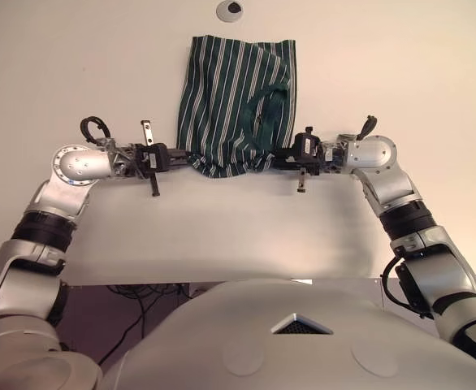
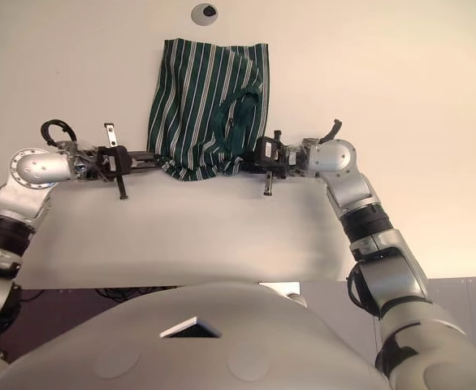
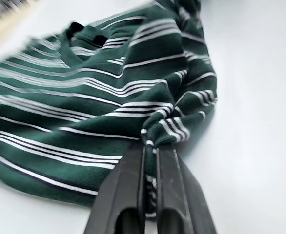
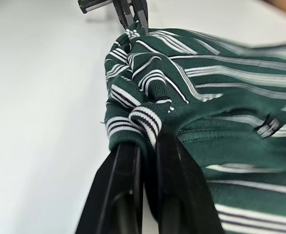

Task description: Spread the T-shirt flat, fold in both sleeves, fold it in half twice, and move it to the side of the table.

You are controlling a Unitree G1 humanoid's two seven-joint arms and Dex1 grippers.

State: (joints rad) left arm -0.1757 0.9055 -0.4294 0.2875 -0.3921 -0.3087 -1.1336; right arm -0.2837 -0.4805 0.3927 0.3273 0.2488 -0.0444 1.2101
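Now our left gripper and right gripper each clamp tight on the bunched near edge of the green, white-striped T-shirt.

Right gripper pinching the striped T-shirt
Its black fingers clamp a bunched green-and-white fold; farther off, the left gripper nips another bunch, with white table alongside.

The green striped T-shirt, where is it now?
In the head views the green, white-striped cloth T-shirt lies bunched on the white table, centred between the two arms; the left tool and the right tool each grip its near edge.
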